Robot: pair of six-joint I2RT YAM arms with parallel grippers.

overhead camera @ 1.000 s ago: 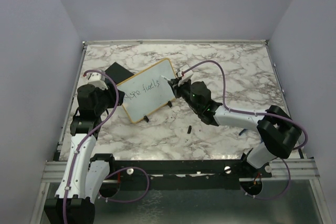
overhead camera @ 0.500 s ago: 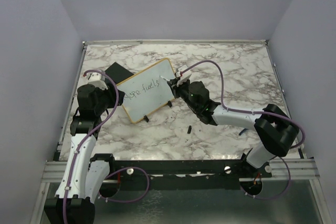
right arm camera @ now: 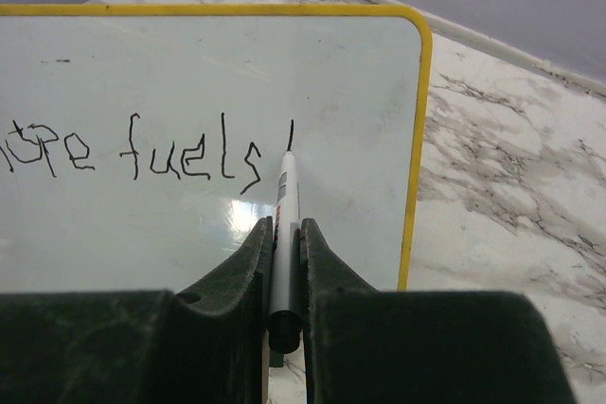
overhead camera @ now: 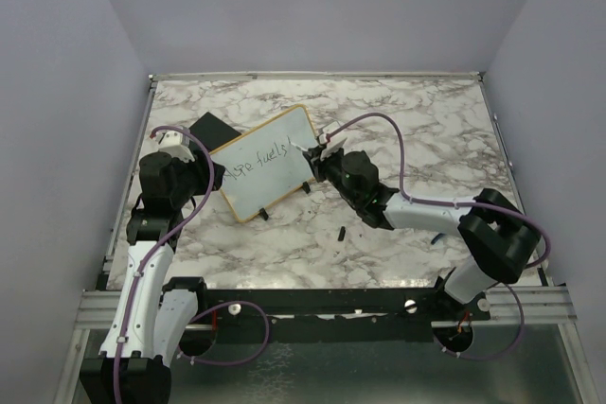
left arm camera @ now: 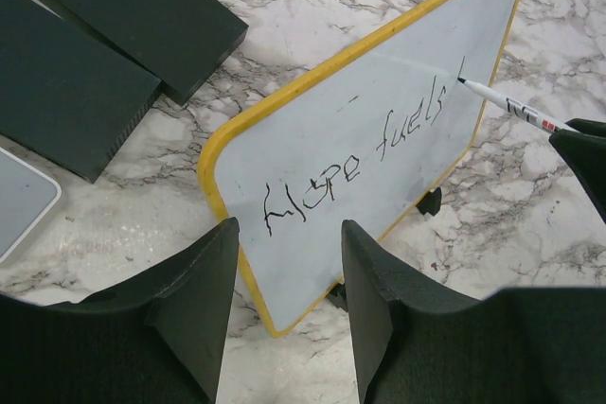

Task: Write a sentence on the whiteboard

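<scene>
The whiteboard (overhead camera: 270, 172) (left arm camera: 379, 73) (right arm camera: 142, 54) stands tilted on its black feet left of the table's centre. The sentence (overhead camera: 256, 166) (left arm camera: 355, 163) (right arm camera: 180, 158) reads "Hope fuels", followed by a short upright stroke. My right gripper (overhead camera: 324, 152) (right arm camera: 284, 226) is shut on a white marker (overhead camera: 308, 147) (left arm camera: 511, 106) (right arm camera: 286, 186). The marker's tip rests on the board at the foot of that stroke. My left gripper (overhead camera: 210, 177) (left arm camera: 289, 229) is open at the board's left end, with the lower left corner showing between its fingers; whether they touch it I cannot tell.
Two flat black blocks (left arm camera: 133, 7) (left arm camera: 57, 82) lie behind the board's left end, one visible from above (overhead camera: 210, 128). A small black cap (overhead camera: 339, 232) lies on the marble in front of the board. A pale white-rimmed panel (left arm camera: 19, 201) shows at the left wrist view's edge.
A short upright stroke has appeared after "fuels", and the right gripper with the marker has shifted slightly along the board. The left arm has not moved.
</scene>
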